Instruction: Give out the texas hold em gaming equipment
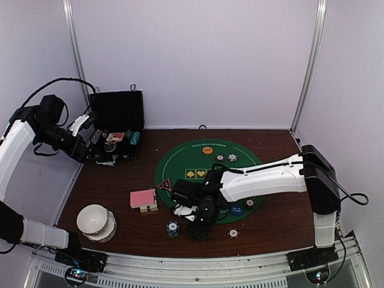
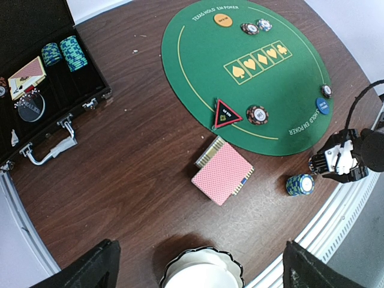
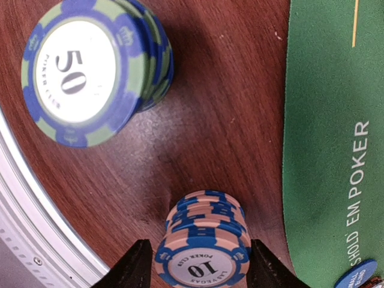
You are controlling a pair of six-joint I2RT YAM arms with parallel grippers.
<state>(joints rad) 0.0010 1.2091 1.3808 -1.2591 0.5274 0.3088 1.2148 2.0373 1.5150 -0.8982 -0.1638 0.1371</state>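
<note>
Right wrist view: the right gripper (image 3: 201, 245) points down at a stack of peach-and-blue chips (image 3: 204, 213) at the bottom centre of the frame. Its two dark fingers stand one on each side of the stack, close against it. Whether they are pressing it yet cannot be told. The top chip reads "10" and "Las Vegas Poker Club". The stack sits on the bare wooden table (image 3: 228, 108), just off the left edge of the green mat (image 3: 336, 90), probably to mark a player's seat. In the upper left, a stack of green-and-blue chips (image 3: 90, 72) reads "50" and "Poker Club". White letters on the mat end in "HOLD EM POKER".

Left wrist view: the left gripper (image 2: 200, 243) hangs high with its fingers wide apart and empty, seemingly held clear of the other arm's work. A white bowl (image 2: 201, 270) shows at the bottom edge. The mat reads "TEXAS HOLD EM POKER" beside an orange button (image 2: 222, 18) at the top. A red-black triangle marker (image 2: 227, 113) lies on the mat's lower rim. Pink-backed cards (image 2: 223, 174) lie just below it on the wood, and a blue button (image 2: 323, 106) is at the right. The open black case (image 2: 36, 24) at upper left holds teal chips (image 2: 63, 53) and a disc (image 2: 30, 108) marked "DEALER".
</note>
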